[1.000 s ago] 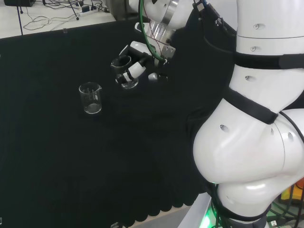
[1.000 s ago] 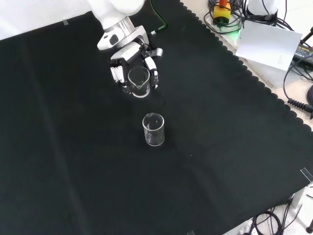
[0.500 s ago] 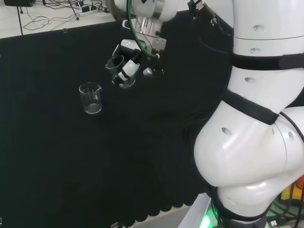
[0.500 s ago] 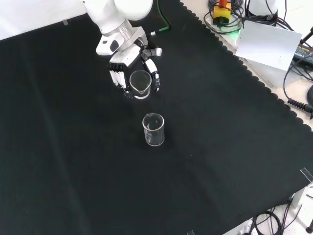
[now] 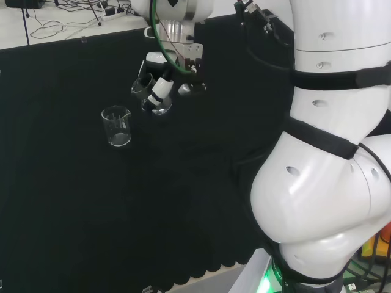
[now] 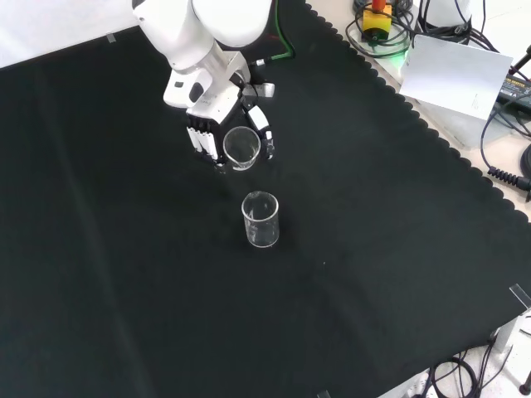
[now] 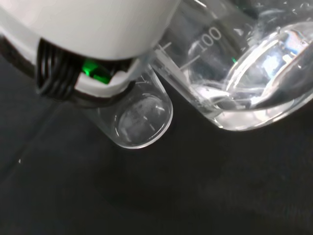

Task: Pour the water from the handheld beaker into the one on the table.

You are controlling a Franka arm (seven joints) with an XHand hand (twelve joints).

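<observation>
A: Where does the hand (image 6: 222, 124) stand against the beaker on the table (image 6: 260, 219)?

B: In the front view it hangs just above and beyond that beaker, a touch to its left, well clear of the cloth (image 6: 398, 249); in the head view it sits up and to the right of the same beaker (image 5: 116, 126), near but apart.

A: And what is it carrying?

B: Its fingers (image 5: 157, 91) are curled round the held beaker (image 6: 241, 146); the glass is tipped, mouth turned toward the front camera and down toward the beaker on the table; the wrist view shows water (image 7: 254, 93) pooled against the low side of the held beaker (image 7: 230, 63), with the beaker on the table (image 7: 139, 120) seen past it.

A: So which step is this?

B: By my reading, the lining-up and first tilt before the pour; I see no stream between the two glasses, and whether the beaker on the table holds anything I cannot tell.

A: What does the next move call for?

B: Probably bringing the lip of the held beaker over the open mouth of the beaker on the table, then tipping further and slowly; the lip looks short of that rim, so tilting early would likely wet the cloth beside it; the grip must stay closed round the glass throughout.
</observation>
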